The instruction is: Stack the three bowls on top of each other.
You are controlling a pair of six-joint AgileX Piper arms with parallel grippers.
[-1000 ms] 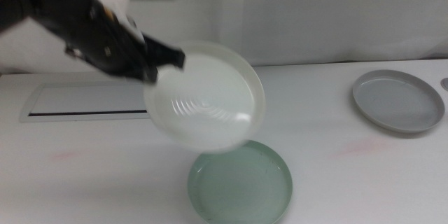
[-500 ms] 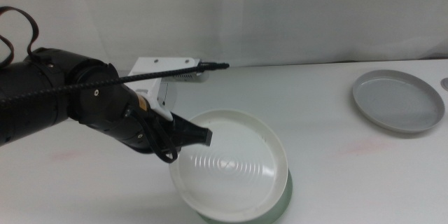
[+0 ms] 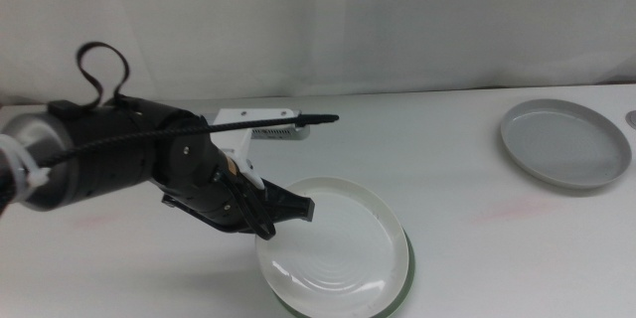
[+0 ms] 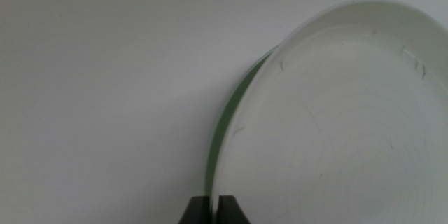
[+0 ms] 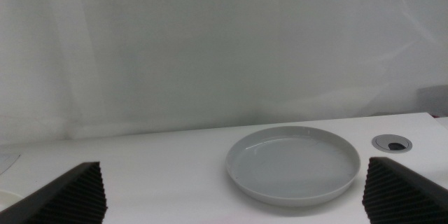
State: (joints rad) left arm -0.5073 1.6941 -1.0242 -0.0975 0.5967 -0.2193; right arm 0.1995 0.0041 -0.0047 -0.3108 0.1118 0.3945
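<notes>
The white bowl [image 3: 333,250] is held tilted slightly just over the pale green bowl [image 3: 406,278], of which only a thin rim shows. My left gripper [image 3: 301,209] is shut on the white bowl's left rim. In the left wrist view the two jaws [image 4: 210,208] pinch that rim, with the white bowl [image 4: 336,126] above the green bowl's edge [image 4: 227,112]. The grey bowl [image 3: 564,143] sits alone at the far right of the table. My right gripper [image 5: 231,199] is open and faces the grey bowl [image 5: 292,164] from a distance; it is outside the middle view.
A round cable hole [image 5: 392,142] lies in the table just beyond the grey bowl, at the table's right edge [image 3: 630,117]. A white curtain closes off the back. The left arm's dark body [image 3: 119,164] covers the table's left part.
The left arm has carried the white bowl down and to the right, from raised and steeply tilted to just over the green bowl. The grey bowl has not moved.
</notes>
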